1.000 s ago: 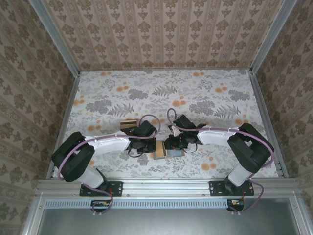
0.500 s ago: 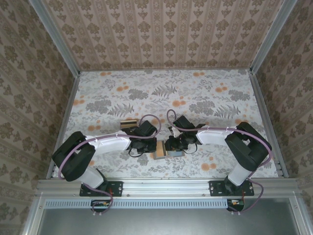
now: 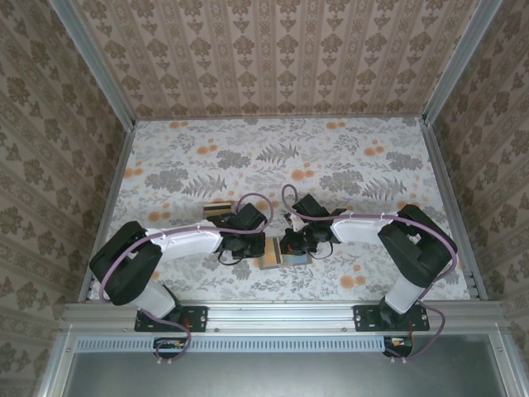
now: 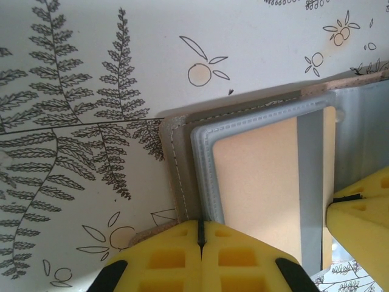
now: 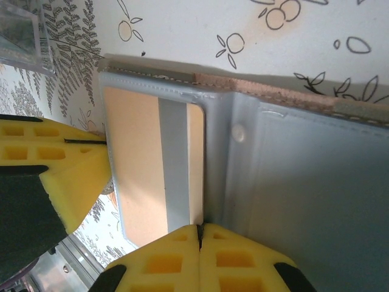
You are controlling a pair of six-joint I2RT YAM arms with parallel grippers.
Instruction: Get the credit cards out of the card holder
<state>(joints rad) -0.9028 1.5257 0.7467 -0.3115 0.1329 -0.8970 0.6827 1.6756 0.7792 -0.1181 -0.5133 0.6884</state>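
Lying open on the desk (image 3: 248,157) near its front edge, the card holder (image 3: 281,259) sits betw. the two arms, blue-grey lining up, w/ a tan-orange credit card (image 4: 255,176) tucked in its L panel with a grey stripe on the card itself. L pincer (image 4: 201,234) is fully closed, pads pressed together at that panel's edge, nothing seen betw. them; R pincer (image 5: 199,234) is closed to a narrow gap at the fold beside the card, most likely pinching something thin. A clear tray (image 5: 24,30) stands near the holder's corner.
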